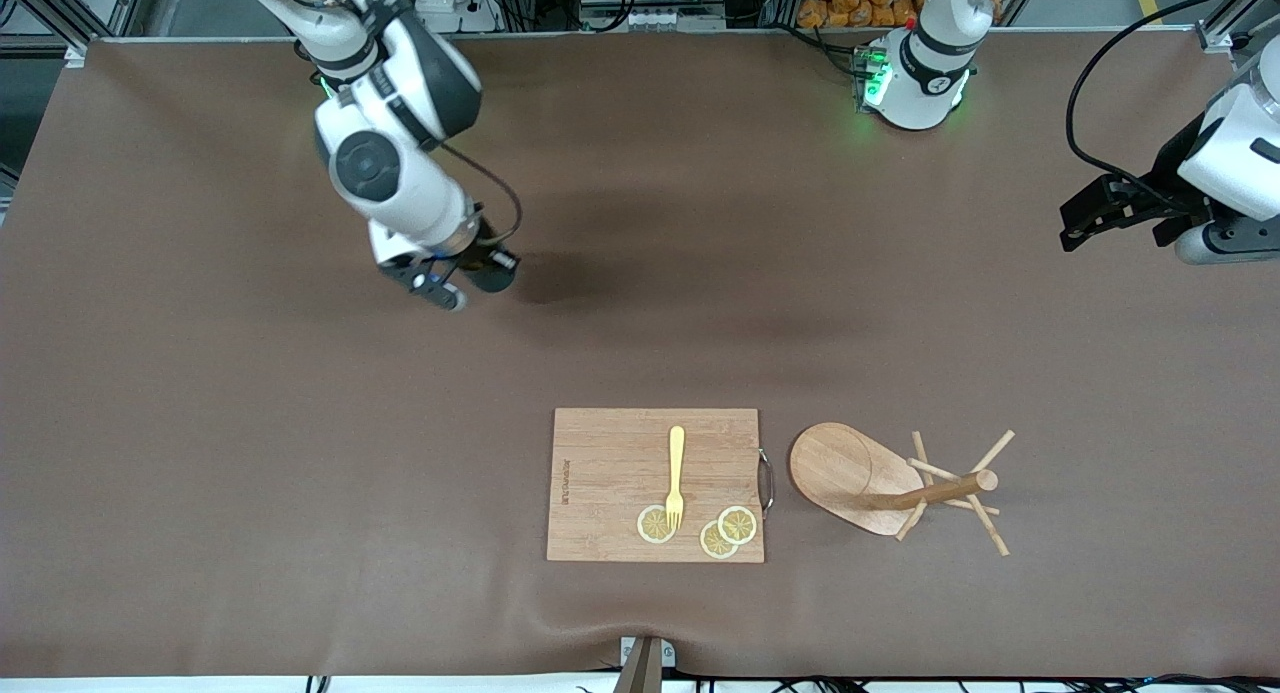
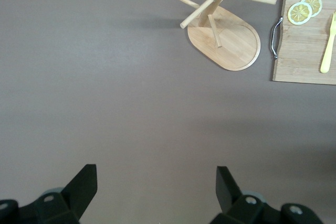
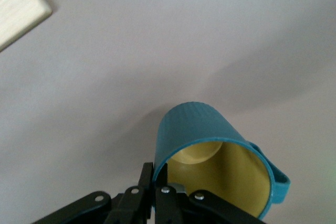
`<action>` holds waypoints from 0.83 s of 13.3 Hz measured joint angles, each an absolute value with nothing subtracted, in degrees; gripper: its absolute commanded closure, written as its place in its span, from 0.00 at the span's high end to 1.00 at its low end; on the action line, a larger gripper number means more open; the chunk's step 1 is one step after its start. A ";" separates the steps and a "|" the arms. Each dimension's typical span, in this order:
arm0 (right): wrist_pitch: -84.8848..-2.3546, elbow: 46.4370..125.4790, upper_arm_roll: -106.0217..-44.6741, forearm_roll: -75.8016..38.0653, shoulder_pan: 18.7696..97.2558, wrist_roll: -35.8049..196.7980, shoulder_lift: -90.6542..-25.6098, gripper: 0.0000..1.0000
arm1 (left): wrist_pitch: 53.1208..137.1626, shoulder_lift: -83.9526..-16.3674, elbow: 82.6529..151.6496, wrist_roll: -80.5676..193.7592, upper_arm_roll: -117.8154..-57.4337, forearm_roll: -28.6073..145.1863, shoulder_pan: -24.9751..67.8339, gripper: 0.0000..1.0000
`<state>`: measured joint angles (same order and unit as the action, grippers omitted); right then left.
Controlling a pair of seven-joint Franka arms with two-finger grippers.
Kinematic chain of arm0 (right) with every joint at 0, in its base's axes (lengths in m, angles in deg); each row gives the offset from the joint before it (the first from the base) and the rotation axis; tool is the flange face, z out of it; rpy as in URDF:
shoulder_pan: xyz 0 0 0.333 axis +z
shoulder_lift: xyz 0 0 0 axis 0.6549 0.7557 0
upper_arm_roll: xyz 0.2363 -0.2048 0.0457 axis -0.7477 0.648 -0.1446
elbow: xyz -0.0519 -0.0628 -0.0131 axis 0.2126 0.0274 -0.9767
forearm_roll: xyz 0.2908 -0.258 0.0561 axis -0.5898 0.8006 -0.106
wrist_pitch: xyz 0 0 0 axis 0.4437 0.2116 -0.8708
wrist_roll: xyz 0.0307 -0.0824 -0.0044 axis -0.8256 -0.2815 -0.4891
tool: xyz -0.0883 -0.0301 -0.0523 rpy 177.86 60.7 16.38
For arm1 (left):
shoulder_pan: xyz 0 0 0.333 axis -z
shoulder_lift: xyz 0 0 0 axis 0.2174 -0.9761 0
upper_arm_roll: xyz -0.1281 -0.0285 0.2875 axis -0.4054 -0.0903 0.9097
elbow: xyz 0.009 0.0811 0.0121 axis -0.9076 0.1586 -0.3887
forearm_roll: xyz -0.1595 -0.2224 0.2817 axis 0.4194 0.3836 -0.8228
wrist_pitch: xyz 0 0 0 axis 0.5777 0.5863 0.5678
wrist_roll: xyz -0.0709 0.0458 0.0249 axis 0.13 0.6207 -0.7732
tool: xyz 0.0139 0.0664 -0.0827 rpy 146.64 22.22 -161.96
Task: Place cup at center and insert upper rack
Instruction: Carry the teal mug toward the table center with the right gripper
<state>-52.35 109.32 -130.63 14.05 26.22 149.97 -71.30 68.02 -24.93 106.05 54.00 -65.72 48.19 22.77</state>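
- Overhead, the right hand [image 1: 462,273] hangs above the brown table [image 1: 200,423], its fingers pinched together on the rim of the cup [image 3: 210,156].
- Held in that grip, the dark teal ribbed cup, yellowish inside, sits over bare cloth toward the right arm's end of the table from the cutting board [image 1: 655,485].
- Meanwhile the left hand [image 2: 156,184] waits in the air over the left arm's end of the table, fingers [image 2: 84,184] spread apart and holding nothing.
- Just beside the cutting board's metal handle [image 1: 767,481], on its left-arm end, the upper rack [image 1: 890,483] stands on its oval base, pegs fanning from the top of its post.
- On the cutting board lie a yellow fork [image 1: 676,473] and three lemon slices [image 1: 737,524], the fork's tines touching one slice.
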 measured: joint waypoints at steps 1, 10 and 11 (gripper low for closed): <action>-52.41 109.32 -132.43 14.05 26.25 152.61 -71.36 0.00 | 68.02 -24.92 106.05 54.00 -65.73 48.19 22.81 1.00; -60.70 109.13 -134.58 21.35 37.23 167.20 -66.85 0.00 | 68.24 -24.97 106.08 54.00 -66.08 48.19 23.22 1.00; -61.07 108.58 -134.17 24.94 39.04 169.61 -64.87 0.00 | 68.24 -24.97 106.09 54.00 -66.16 48.19 23.23 1.00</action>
<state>-61.07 108.58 -134.17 24.94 39.04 169.61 -64.87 68.24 -24.97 106.09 54.00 -66.16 48.19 23.23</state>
